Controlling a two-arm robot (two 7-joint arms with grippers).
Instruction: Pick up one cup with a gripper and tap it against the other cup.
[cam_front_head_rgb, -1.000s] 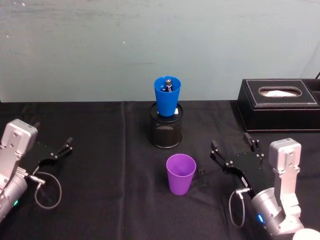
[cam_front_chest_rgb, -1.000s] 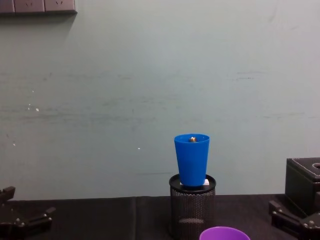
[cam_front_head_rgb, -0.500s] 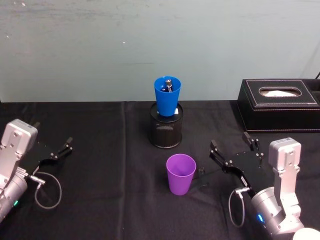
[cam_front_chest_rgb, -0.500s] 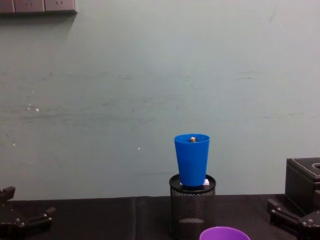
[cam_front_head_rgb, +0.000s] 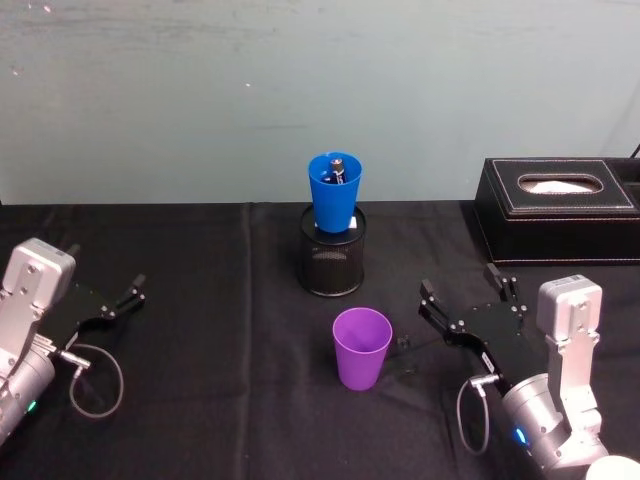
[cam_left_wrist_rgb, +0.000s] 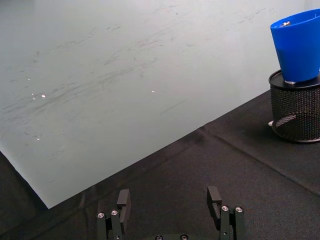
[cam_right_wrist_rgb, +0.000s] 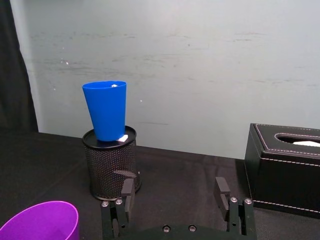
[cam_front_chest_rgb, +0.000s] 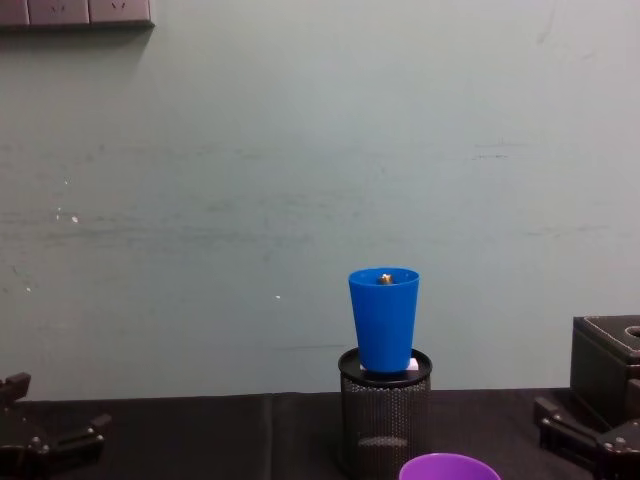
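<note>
A purple cup (cam_front_head_rgb: 361, 347) stands upright on the black cloth near the middle; its rim also shows in the chest view (cam_front_chest_rgb: 449, 467) and the right wrist view (cam_right_wrist_rgb: 40, 221). The blue cup (cam_front_head_rgb: 334, 192) sits on top of a black mesh pen holder (cam_front_head_rgb: 332, 262) behind it, with the same blue cup (cam_right_wrist_rgb: 105, 110) ahead in the right wrist view. My right gripper (cam_front_head_rgb: 466, 294) is open, low over the cloth to the right of the purple cup, a hand's width away. My left gripper (cam_front_head_rgb: 128, 295) rests open at the far left.
A black tissue box (cam_front_head_rgb: 560, 209) stands at the back right, just beyond the right gripper. A pale green wall closes off the back of the table. Bare black cloth lies between the left gripper and the cups.
The right gripper has not moved. The cups and the left arm have not moved.
</note>
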